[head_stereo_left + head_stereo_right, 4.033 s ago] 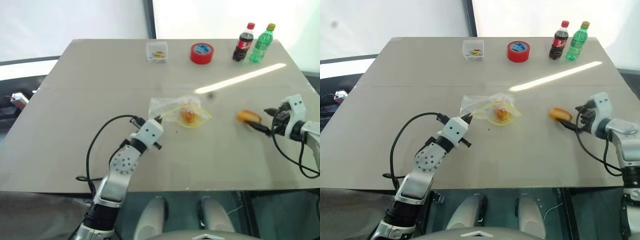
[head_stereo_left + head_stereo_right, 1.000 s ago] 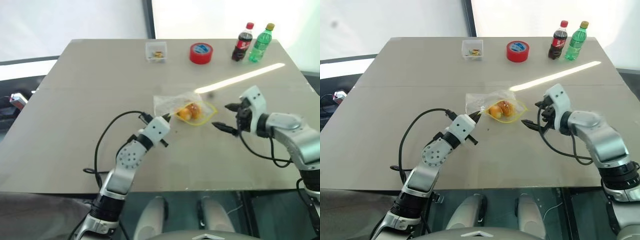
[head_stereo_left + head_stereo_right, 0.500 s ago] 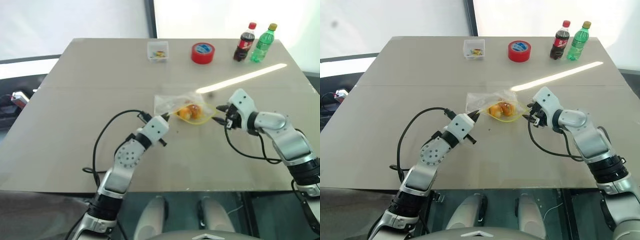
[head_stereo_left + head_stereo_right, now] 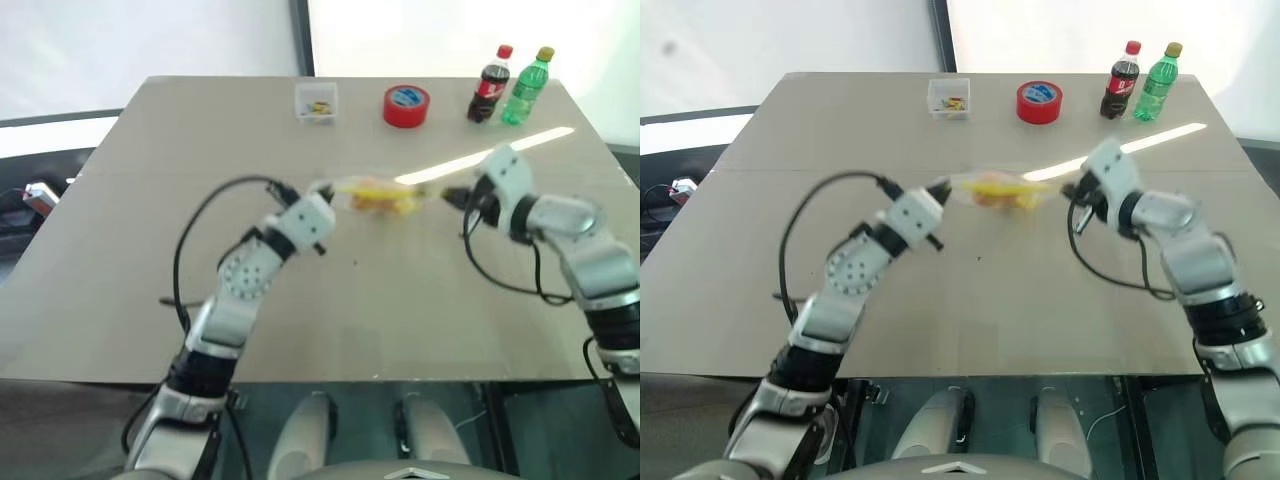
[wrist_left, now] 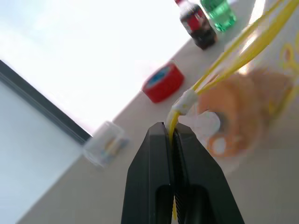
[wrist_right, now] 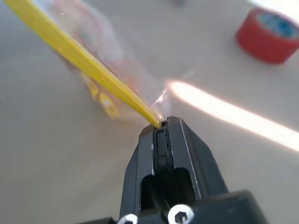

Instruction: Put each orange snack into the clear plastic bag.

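Now your left gripper point(image 5: 172, 132) has its jaws clenched on one end of the clear plastic bag point(image 4: 1000, 190), right gripper point(image 6: 161, 125) clenched on the opposite end of its yellow strip. Bag hangs stretched between them above the worktop point(image 4: 970, 300). Orange snacks point(image 5: 236, 116) sit inside, blurred, probably both. Beyond: red tape roll point(image 4: 1039, 102), two bottles point(image 4: 1138, 82), small clear tub point(image 4: 947, 98).
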You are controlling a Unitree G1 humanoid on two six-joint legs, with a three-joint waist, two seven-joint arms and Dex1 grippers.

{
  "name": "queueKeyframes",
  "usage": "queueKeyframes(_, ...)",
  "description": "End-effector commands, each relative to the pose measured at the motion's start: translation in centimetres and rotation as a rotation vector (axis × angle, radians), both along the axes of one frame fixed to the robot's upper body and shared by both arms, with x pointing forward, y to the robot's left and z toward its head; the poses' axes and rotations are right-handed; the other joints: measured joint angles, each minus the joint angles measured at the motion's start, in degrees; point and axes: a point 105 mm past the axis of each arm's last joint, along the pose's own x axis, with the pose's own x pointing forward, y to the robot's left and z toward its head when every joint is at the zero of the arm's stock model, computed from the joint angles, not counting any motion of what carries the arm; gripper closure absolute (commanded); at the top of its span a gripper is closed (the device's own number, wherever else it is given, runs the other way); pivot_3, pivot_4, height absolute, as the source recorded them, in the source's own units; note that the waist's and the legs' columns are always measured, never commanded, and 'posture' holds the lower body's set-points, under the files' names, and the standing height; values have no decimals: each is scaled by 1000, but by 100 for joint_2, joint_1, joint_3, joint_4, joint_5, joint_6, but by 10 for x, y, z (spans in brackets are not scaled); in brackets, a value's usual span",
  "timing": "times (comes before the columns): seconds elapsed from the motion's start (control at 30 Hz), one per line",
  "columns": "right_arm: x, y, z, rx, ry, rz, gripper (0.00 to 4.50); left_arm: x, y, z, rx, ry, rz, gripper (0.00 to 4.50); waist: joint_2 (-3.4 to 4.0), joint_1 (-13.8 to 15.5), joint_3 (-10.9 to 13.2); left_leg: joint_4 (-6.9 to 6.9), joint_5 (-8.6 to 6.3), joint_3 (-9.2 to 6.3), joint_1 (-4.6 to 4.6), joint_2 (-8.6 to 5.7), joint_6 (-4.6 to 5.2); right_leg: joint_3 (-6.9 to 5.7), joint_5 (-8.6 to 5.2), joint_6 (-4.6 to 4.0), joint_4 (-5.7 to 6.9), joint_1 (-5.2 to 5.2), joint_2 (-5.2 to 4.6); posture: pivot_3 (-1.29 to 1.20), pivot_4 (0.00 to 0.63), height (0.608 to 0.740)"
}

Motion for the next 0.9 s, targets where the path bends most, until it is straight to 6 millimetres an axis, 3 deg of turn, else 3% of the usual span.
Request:
queueKeyframes(0.03, 2, -22, 48, 48, -126, -82, 4467, 0, 6, 40, -28, -101, 6, 4500, 0, -1, 0, -2, 0, 1, 0, 0, 0, 0, 0, 0, -1, 0, -1, 0, 150, 740)
queueKeyframes(0.1, 2, -22, 55, 60, -138, -83, 4467, 1, 0, 47, -26, -111, -15, 4500, 0, -7, 0, -7, 0, 1, -7, 0, 0, 0, -1, 0, -6, -7, 0, 0, 150, 740)
queueKeyframes(0.17, 2, -22, 47, 33, -122, -74, 4467, 0, -8, 44, -9, -104, -40, 4500, 0, -13, 0, -17, 0, 2, -9, 1, 0, 2, -1, 0, -17, -11, 0, 0, 150, 740)
queueKeyframes(0.27, -7, -22, 24, -45, -62, -27, 3598, -4, -16, 29, 21, -67, -74, 4500, 0, 3, 0, -21, 0, 4, -22, 1, 0, -1, -1, 0, -33, -15, -1, 0, 150, 740)
queueKeyframes(0.4, -31, -23, 2, -258, -3, 81, 1805, -9, -19, 20, 28, -39, -89, 4500, 0, 21, 0, 9, 0, 2, -91, -3, 0, -5, 2, 3, -16, -74, -8, 0, 150, 740)
queueKeyframes(0.47, -38, -30, 3, -377, -31, 94, 1805, -11, -19, 17, 32, -35, -88, 4500, 0, 16, 0, 17, 2, 5, -104, -8, -2, 0, 2, 3, 0, -93, -10, 0, 150, 740)
queueKeyframes(0.53, -42, -26, 12, -373, -44, 121, 1805, -11, -19, 15, 30, -29, -83, 4500, 0, -11, 0, 16, 0, 9, -100, -8, 0, 0, 2, 4, 5, -93, -10, 0, 150, 740)
queueKeyframes(0.63, -52, 7, 26, -288, -74, 237, 1805, -12, -20, 12, 31, -19, -79, 4500, 0, -68, 0, 14, 0, 10, -80, 3, 1, 9, 4, 4, 13, -86, 1, 0, 150, 740)
queueKeyframes(0.77, -51, 53, 27, -169, -108, 343, 1805, -13, -24, 12, 35, -21, -91, 4500, -4, -129, -3, 18, 2, 4, -80, 12, -2, 4, 10, -4, 21, -85, 15, 0, 150, 740)
queueKeyframes(0.9, -40, 76, 27, -207, -253, 369, 1805, -12, -26, 12, 48, -19, -103, 4500, -5, -81, -3, 24, 4, 2, -86, 6, -5, -1, 15, -1, 18, -84, 12, 0, 150, 740)
